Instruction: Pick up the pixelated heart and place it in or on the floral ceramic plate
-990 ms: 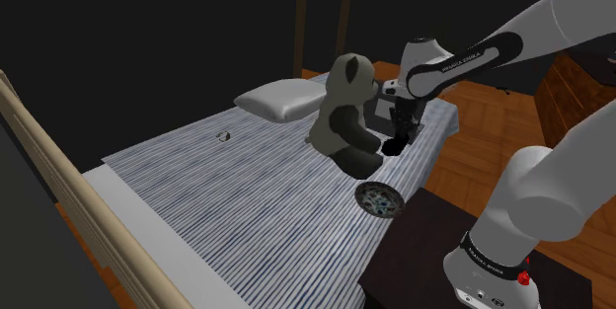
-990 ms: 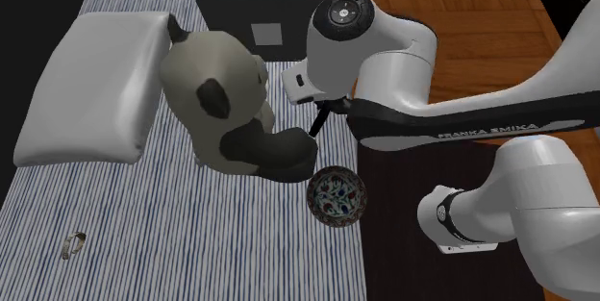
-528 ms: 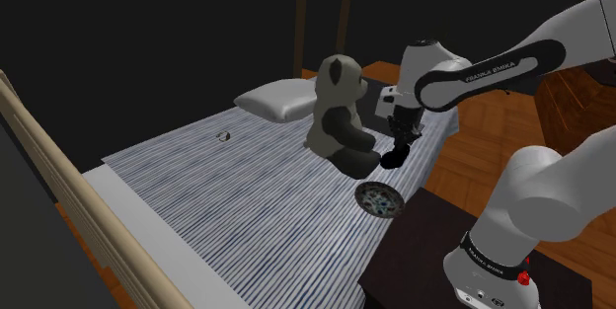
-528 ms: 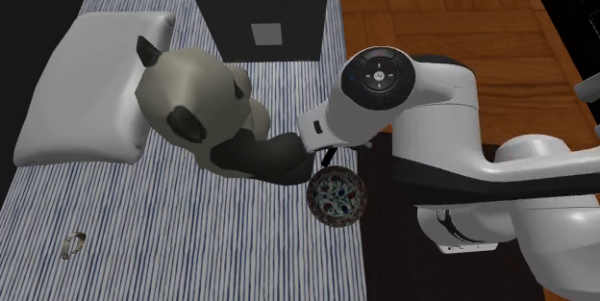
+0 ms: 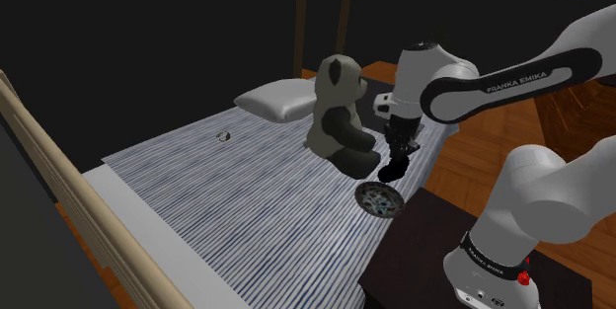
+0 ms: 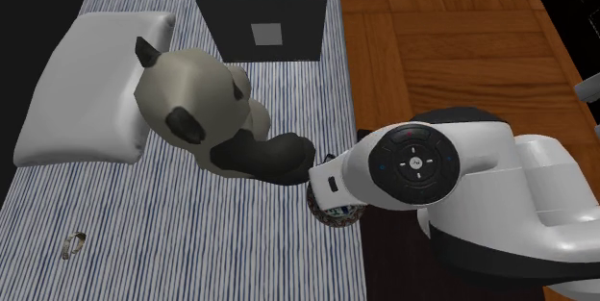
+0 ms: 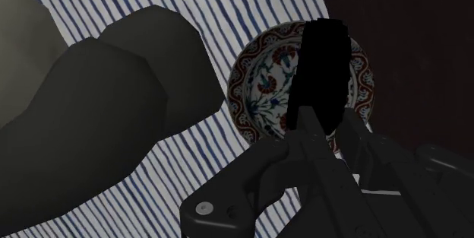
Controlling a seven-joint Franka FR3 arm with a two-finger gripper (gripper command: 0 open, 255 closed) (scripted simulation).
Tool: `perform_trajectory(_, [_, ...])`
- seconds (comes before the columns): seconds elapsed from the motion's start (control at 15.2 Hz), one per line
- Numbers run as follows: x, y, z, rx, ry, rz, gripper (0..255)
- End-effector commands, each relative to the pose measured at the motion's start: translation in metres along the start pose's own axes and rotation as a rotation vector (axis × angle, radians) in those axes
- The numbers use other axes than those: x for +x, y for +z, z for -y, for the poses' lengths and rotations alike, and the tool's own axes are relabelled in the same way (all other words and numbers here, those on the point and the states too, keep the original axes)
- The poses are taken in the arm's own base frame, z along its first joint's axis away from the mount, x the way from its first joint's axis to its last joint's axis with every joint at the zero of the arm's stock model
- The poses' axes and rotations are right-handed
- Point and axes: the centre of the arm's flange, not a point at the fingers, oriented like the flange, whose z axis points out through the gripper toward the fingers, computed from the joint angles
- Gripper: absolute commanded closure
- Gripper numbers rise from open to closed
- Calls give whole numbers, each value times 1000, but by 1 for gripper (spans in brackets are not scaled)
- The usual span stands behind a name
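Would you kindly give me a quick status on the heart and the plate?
Gripper shut on black pixelated heart. Heart hangs over floral plate, not yet released. Teddy bear foot close beside plate, not over it.

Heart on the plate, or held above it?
Held: the gripper clasps the black heart over the floral plate; shoulder view shows a gap.

Your shoulder view: on the bed (image 5: 227, 198), plate (image 5: 378, 199) at five o'clock from the bear (image 5: 341, 115), pillow (image 5: 281, 98) at ten o'clock.

Black pixelated heart (image 7: 319, 69); plate (image 7: 257, 84) white with red-blue florals (red rim); bedspread (image 7: 228, 8) blue-white striped.
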Motion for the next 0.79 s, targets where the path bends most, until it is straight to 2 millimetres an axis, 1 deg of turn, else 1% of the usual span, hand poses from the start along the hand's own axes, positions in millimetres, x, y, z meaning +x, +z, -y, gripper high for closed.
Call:
perform_trajectory(0.0, [4,10,5,0,1,0,255])
perform_trajectory(0.73, [13,67,7,0,1,0,255])
